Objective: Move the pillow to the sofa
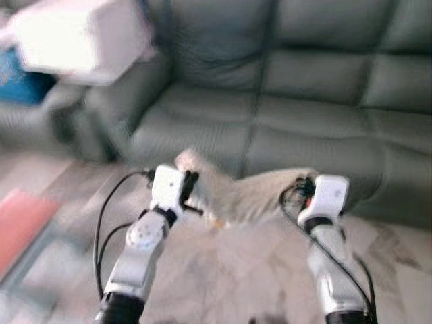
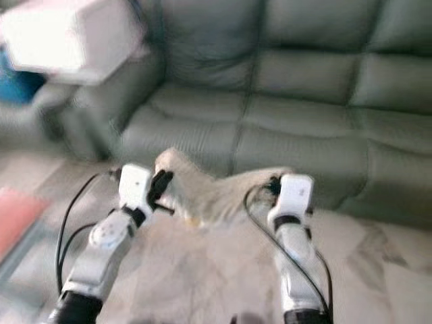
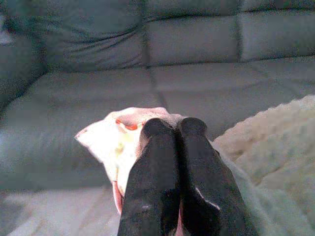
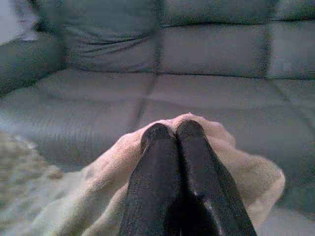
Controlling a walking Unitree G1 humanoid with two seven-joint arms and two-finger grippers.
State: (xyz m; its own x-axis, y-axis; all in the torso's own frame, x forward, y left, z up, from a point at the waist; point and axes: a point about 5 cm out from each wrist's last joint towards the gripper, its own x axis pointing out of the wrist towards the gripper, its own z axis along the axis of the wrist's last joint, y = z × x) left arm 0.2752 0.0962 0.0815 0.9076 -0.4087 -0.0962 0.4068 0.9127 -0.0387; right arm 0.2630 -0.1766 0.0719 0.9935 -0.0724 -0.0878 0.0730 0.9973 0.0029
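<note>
Beige pillow (image 1: 250, 192), no legible writing

Grey-green leather sofa (image 1: 304, 88) stands on pale marbled floor (image 1: 229, 270).

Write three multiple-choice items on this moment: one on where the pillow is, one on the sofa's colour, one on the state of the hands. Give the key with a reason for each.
1. Where is the pillow?
A. Lying on the sofa seat
B. Held up between the two hands, in front of the sofa
C. On the floor behind the robot

2. What colour is the sofa?
A. Grey-green
B. Bright red
C. White

3. How are the left hand and right hand?
A. Both open and apart from the pillow
B. Left shut on the pillow, right open
C. Both shut on the pillow

Key:
1 B, the pillow hangs between the hands above the floor, short of the seat.
2 A, the cushions are a dull grey-green in every view.
3 C, each wrist view has the fingers pressed together with pillow fabric bunched around them.
</note>
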